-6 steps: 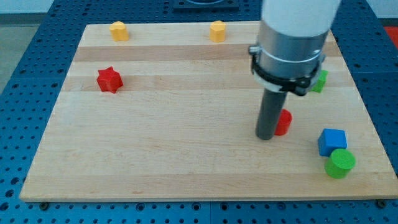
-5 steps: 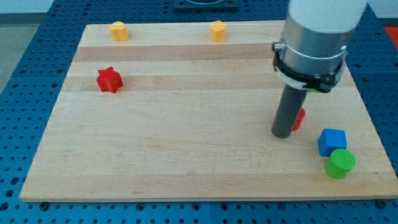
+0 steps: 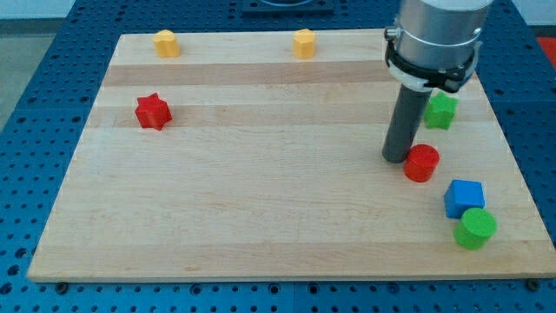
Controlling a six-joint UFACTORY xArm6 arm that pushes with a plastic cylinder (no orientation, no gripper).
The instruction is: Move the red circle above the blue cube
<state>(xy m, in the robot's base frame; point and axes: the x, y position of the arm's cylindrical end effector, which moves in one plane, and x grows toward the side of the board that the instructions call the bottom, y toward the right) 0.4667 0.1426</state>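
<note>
The red circle (image 3: 422,163) lies on the wooden board at the view's right. The blue cube (image 3: 463,197) sits below and to the right of it, a small gap apart. My tip (image 3: 396,159) rests on the board just left of the red circle, touching or almost touching its upper left side. A green round block (image 3: 475,229) sits right below the blue cube, touching it.
A green block (image 3: 440,111) lies right of the rod, near the board's right edge. A red star (image 3: 153,112) lies at the left. Two yellow blocks (image 3: 166,43) (image 3: 303,43) sit along the top edge. The wooden board (image 3: 261,191) lies on a blue perforated table.
The rod moved right, then back up a little. The red circle slid right and now shows fully, closer to the blue cube. The green block behind the arm came back into view.
</note>
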